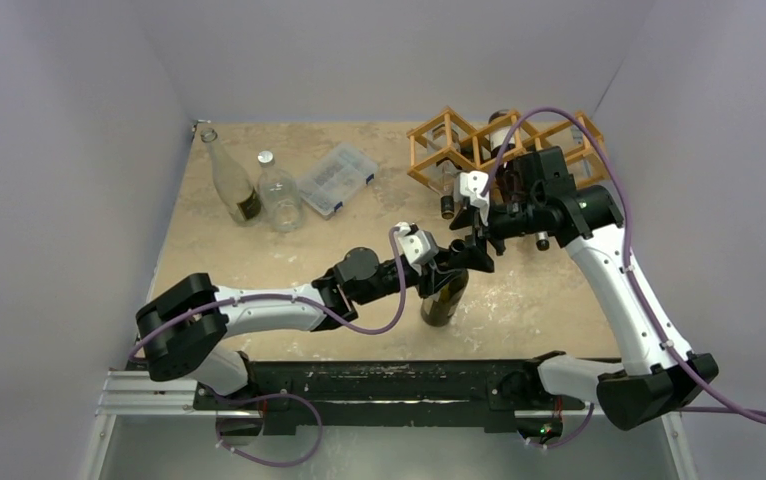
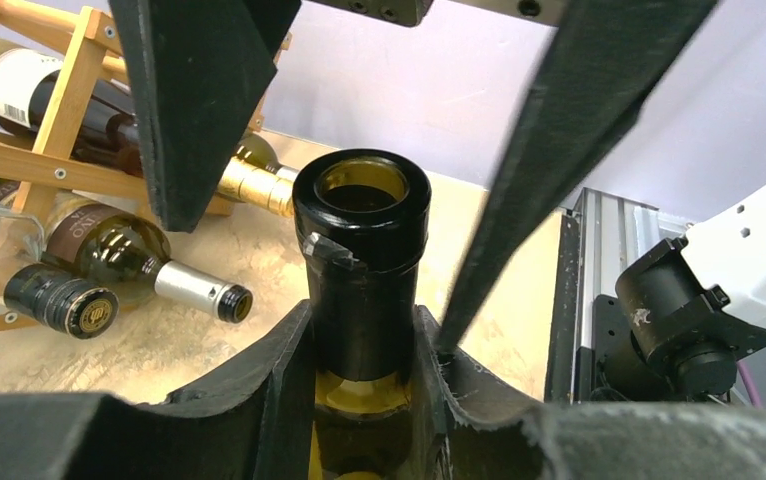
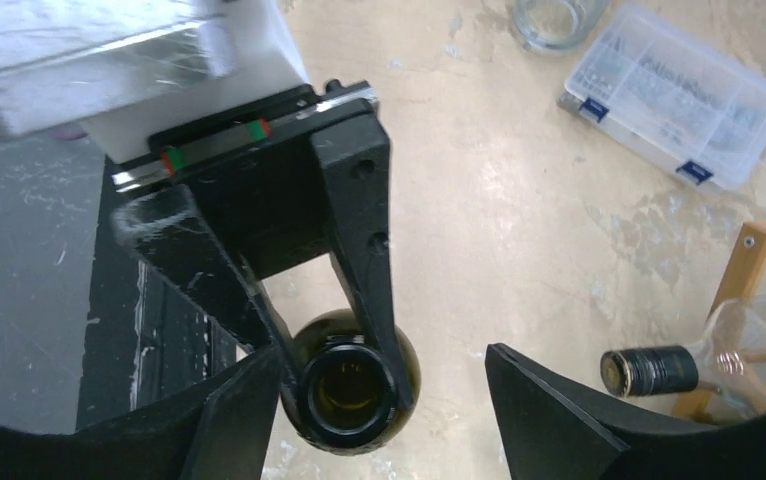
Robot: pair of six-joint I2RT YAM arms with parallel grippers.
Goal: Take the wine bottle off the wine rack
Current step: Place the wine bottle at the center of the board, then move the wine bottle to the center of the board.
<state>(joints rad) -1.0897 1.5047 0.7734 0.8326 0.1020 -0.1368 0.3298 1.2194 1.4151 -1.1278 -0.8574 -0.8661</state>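
The dark green wine bottle (image 1: 443, 297) stands upright on the table, in front of the wine rack (image 1: 504, 150) and off it. My left gripper (image 2: 364, 320) is shut on its black-wrapped neck (image 2: 364, 240), just below the open mouth (image 3: 349, 395). My right gripper (image 3: 384, 360) hangs over the bottle top, open; its fingers (image 2: 199, 100) stand apart on either side of the neck without touching it. In the top view the right gripper (image 1: 474, 228) sits just above the left gripper (image 1: 467, 262). The wooden rack (image 2: 49, 130) holds other bottles (image 2: 109, 250) lying down.
Two clear glass bottles (image 1: 229, 175) (image 1: 279, 190) and a clear plastic compartment box (image 1: 337, 178) stand at the back left. A black-capped bottle neck (image 3: 649, 370) sticks out of the rack (image 3: 749, 260). The black rail (image 1: 379, 385) runs along the near edge.
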